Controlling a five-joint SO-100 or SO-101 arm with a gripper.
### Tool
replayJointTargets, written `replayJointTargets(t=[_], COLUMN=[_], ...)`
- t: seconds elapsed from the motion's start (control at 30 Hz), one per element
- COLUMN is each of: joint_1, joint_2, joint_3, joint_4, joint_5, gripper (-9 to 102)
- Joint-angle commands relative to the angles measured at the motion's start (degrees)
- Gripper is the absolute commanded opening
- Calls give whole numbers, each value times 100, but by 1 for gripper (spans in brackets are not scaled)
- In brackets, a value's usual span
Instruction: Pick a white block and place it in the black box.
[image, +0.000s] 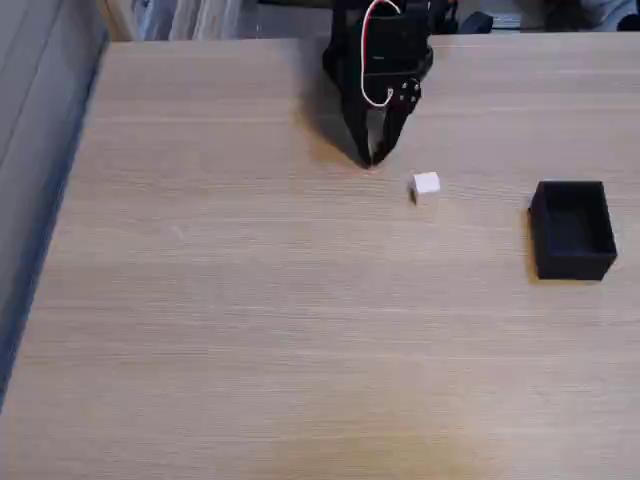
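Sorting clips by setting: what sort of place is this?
Probably a home or office desk used for robot practice: a bare wood-grain table, a small arm's hand, and a white block beside a black box.

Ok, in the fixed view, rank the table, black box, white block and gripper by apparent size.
1. table
2. gripper with its black body, though it sits farther from the camera
3. black box
4. white block

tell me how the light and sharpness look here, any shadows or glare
In the fixed view the light is soft and even, with no glare on the pale wood-grain table; the black two-finger gripper casts a dim shadow to its left; the tiny white cube and matte black open-topped box look slightly soft-edged.
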Motion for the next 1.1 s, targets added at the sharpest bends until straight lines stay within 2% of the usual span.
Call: replayJointTargets(t=[0.0, 1.07], joint_1=[-439, -202], joint_2=[35, 35], joint_3=[88, 88], joint_4=[18, 18], joint_5=[-141, -97], gripper=[0, 0])
